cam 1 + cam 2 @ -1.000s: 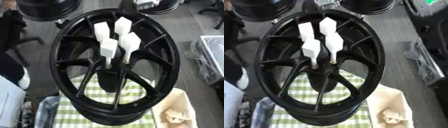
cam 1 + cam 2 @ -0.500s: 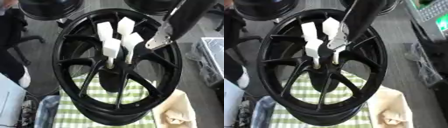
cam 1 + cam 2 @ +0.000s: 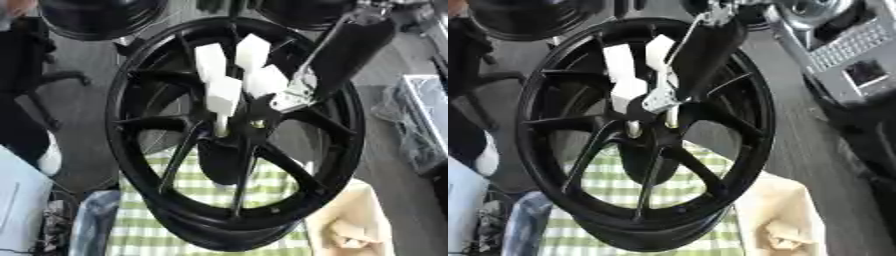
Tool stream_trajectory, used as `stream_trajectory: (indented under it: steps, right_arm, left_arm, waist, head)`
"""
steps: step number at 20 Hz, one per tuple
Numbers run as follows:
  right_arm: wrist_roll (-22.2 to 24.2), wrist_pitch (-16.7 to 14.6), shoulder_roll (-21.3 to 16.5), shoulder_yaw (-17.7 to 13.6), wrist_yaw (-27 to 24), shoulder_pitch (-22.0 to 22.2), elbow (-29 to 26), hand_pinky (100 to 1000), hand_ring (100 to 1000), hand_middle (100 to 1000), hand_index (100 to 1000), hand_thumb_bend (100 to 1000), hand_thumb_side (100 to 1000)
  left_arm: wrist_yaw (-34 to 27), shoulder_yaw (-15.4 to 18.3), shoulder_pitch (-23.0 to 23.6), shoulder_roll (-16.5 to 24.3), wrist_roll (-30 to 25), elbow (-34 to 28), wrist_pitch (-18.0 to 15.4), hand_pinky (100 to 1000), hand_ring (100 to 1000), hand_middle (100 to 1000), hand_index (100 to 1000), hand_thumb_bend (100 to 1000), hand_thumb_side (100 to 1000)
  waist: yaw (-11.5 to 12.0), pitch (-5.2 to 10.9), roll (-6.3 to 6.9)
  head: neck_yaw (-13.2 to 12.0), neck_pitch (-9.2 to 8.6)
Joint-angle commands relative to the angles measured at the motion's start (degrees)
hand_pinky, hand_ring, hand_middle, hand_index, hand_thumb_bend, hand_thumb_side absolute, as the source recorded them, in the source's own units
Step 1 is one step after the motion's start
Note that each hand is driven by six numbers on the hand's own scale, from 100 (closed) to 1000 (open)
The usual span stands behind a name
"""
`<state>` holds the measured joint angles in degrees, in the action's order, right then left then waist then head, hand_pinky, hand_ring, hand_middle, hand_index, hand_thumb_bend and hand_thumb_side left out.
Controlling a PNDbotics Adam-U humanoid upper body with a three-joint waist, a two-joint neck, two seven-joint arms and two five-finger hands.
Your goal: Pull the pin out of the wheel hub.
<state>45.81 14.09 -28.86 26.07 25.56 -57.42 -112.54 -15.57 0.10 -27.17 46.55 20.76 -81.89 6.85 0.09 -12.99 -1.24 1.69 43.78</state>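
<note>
A black wheel hub (image 3: pixel 157 165) stands tilted on a green checked cloth (image 3: pixel 149 220). Several pins with white block heads stick out of its centre: two at the back (image 3: pixel 210 60) (image 3: pixel 252 51), one in front (image 3: pixel 223 95) and one on the right (image 3: pixel 265 80). My right arm comes down from the upper right across the spokes. My right hand (image 3: pixel 296 95) sits right beside the right pin, its silver tip close to the block; whether it touches is unclear. My left hand does not show.
Two more black wheels (image 3: pixel 96 20) lie beyond the hub. A beige bag (image 3: pixel 350 225) stands at the lower right and a grey bin (image 3: pixel 429 115) at the right edge. The perforated metal part at the upper right is part of my right arm. Dark clothing (image 3: pixel 26 100) fills the left side.
My right arm, barely in view a second ago, came in from the upper right and has moved down and left to the white pin heads. The view has shifted a little.
</note>
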Motion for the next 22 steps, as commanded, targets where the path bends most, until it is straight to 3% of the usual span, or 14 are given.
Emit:
stream_trajectory:
  steps: [1, 12, 22]
  right_arm:
    - [0.03, -1.48, 0.46, 0.09, 3.30, -0.13, 1.41, 740, 745, 743, 822, 617, 169]
    - [-0.73, -6.41, 0.42, 0.79, 7.33, 2.67, 5.43, 722, 683, 687, 776, 522, 100]
    - [-3.26, -6.94, -1.55, 0.42, 7.91, 4.47, 7.66, 739, 717, 704, 763, 490, 100]
  left_arm:
    - [-0.06, 0.43, -0.25, 2.48, 0.12, -0.52, 0.18, 874, 860, 878, 924, 478, 785]
    - [-0.41, 0.86, 0.71, 2.04, 0.61, -0.25, 0.32, 889, 858, 876, 918, 479, 782]
    - [-0.46, 0.80, 1.09, 1.61, 0.61, -0.20, 0.50, 890, 857, 873, 911, 478, 782]
  waist:
    - [0.09, 0.58, 0.38]
    - [0.20, -0.32, 0.67]
    - [0.18, -0.80, 0.81]
  head:
    - [0.35, 0.33]
    - [0.35, -0.32]
    - [-0.12, -0.61]
